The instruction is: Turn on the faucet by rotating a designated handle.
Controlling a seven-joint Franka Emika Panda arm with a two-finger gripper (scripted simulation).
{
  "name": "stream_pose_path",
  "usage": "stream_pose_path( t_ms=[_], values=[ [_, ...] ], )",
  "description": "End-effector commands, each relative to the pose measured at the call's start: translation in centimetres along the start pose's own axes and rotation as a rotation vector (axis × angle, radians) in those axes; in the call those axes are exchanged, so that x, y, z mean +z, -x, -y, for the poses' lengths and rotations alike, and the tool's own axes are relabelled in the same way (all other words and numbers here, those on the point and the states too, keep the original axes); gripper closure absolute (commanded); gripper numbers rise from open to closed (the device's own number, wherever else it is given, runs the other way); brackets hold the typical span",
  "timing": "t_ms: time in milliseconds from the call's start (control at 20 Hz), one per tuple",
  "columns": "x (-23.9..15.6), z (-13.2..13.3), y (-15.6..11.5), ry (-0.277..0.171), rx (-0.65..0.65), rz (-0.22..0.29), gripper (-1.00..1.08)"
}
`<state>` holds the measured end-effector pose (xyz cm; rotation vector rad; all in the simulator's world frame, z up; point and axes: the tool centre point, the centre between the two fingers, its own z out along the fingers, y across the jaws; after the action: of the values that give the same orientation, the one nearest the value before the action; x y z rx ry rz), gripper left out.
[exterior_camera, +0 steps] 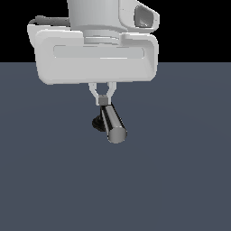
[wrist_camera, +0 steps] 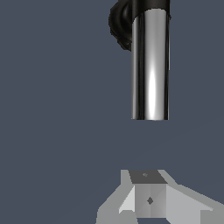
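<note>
Hand hangs just above the near part of the handle, fingers together with nothing between them. Handle juts from the black faucet on the grey counter, flat end toward the exterior camera.

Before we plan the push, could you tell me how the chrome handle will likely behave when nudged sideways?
The handle looks stiff, polished metal, so the claw may slip along it. Joined to the faucet, it should swing rather than roll free.
</note>
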<state>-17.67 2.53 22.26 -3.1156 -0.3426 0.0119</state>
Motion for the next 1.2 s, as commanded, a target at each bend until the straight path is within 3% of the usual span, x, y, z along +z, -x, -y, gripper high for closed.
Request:
stream_pose_path(
  t_ms=[0,600,1150],
  values=[
    [1.9,0.2,-0.7,0.001,-0.014,-0.002,1.08],
    [9.1,0.9,-3.4,0.006,-0.065,-0.005,1.08],
    [11.4,1.2,-4.5,0.008,-0.083,-0.006,1.08]
  ],
)
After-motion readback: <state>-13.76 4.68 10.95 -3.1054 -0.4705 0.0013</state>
